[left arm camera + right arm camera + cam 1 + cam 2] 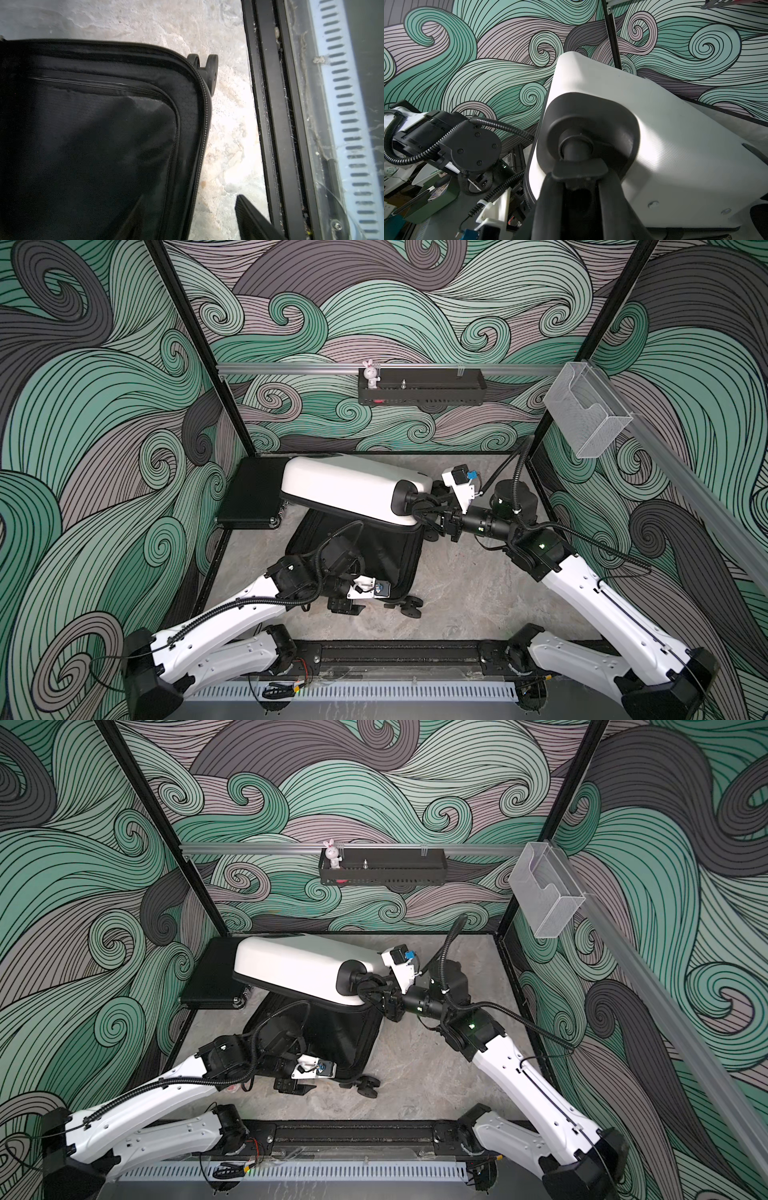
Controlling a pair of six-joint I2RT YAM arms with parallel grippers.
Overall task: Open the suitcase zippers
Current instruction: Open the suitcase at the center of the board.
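The zippers (pixel 205 116) appear fully undone, the suitcase (pixel 345 485) being held open by the right claw (pixel 579 182), clamped on its wheel mount (pixel 576 145); the left claw (pixel 344 608) is spread wide, empty.

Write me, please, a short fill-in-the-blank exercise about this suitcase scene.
The suitcase is ____, its white half raised above the black-lined half.
The right tool is clamped on a black ____ of the raised half.
The left tool hovers, jaws ____, by the lower half's front edge.
The toy bunny stands on a ____ shelf.
Missing words: open; wheel caster; open; black.
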